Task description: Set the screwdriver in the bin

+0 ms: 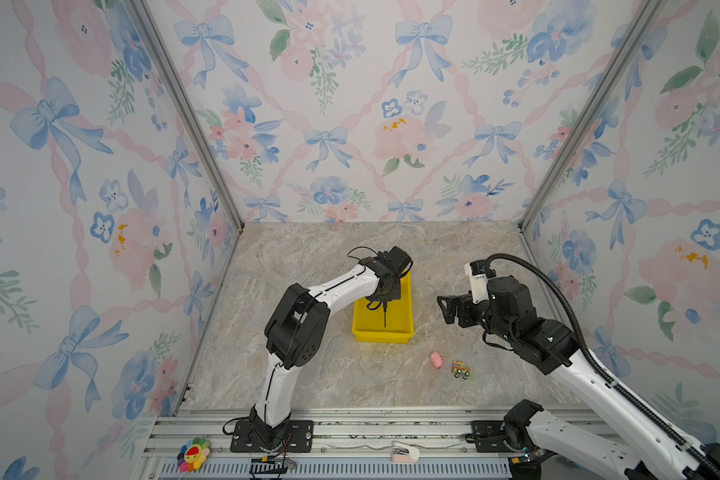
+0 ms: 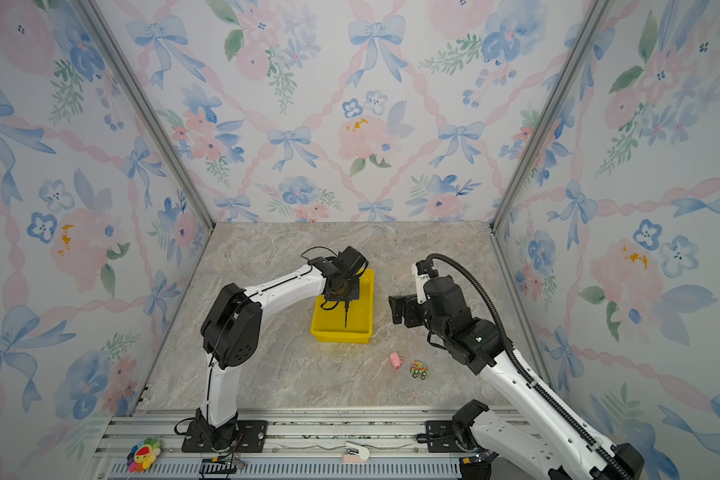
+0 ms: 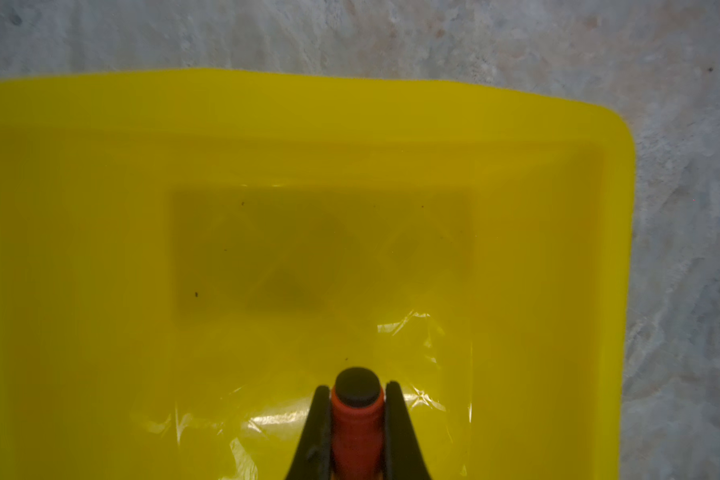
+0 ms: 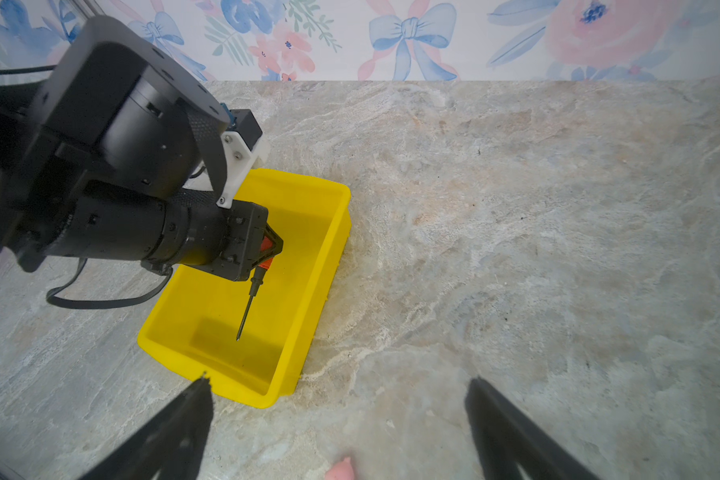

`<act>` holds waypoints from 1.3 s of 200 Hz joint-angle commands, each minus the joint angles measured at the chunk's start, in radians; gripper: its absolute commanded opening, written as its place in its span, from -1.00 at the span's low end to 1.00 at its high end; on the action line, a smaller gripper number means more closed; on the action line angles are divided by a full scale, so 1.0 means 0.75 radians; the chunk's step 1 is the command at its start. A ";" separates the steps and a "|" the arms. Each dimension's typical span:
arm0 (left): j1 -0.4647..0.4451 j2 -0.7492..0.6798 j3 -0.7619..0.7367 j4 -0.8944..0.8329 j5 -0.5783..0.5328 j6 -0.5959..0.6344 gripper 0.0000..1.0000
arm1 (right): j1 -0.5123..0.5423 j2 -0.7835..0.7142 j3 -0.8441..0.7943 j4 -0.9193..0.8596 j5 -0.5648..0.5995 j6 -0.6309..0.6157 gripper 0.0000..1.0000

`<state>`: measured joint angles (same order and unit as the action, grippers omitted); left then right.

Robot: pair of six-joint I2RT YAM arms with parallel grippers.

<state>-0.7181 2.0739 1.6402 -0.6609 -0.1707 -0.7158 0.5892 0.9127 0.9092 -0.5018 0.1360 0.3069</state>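
The left end effector [image 4: 273, 247] is clamped on the red-orange handle of the screwdriver [image 4: 248, 305], one jaw on each side of it. In the left wrist view the same grip shows from behind: the handle [image 3: 356, 432] sits between the two dark fingers [image 3: 319, 419], and its black end cap sticks out past their tips. The thin dark shaft slants down from the grip inside the yellow bin [image 4: 329, 187], with the tip towards the bin's near end. Whether the tip touches the bin floor cannot be told.

In both top views the bin [image 1: 381, 334] [image 2: 341, 336] stands about mid-counter. The left end effector [image 1: 385, 297] [image 2: 344, 297] hangs over its far half, and the shaft [image 1: 385, 316] [image 2: 346, 318] is visible below it against the yellow floor. No other thing can be seen inside the bin (only glare and shadow on the plastic).

The right end effector [image 1: 442, 309] [image 2: 393, 309] hovers above the marbled counter [image 1: 308, 257] just right of the bin and apart from it. Its jaws are spread wide and hold nothing, as the right wrist view [image 4: 339, 382] confirms.

A small pink toy [image 1: 436, 359] [image 2: 396, 360] and a little toy car [image 1: 461, 369] [image 2: 419, 369] lie side by side on the counter, between the bin and the near right corner and clear of both arms.
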 commanded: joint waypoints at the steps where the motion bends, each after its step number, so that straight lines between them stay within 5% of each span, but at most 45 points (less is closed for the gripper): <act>1: 0.013 0.058 0.022 -0.032 0.036 -0.012 -1.00 | 0.000 0.000 -0.018 0.021 0.018 0.004 0.93; 113: 0.025 0.172 0.080 -0.031 0.025 -0.022 -0.80 | -0.038 -0.038 -0.014 -0.016 0.002 -0.046 0.93; 169: 0.031 0.124 0.088 -0.033 0.025 -0.028 -0.23 | -0.126 -0.112 -0.006 0.020 -0.040 0.028 0.94; 260: 0.057 -0.184 -0.026 -0.033 0.095 0.048 0.22 | -0.185 -0.070 0.005 0.015 0.025 -0.019 0.93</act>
<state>-0.6861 2.0071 1.6611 -0.6613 -0.1307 -0.7139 0.4587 0.8623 0.9066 -0.4938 0.1131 0.3061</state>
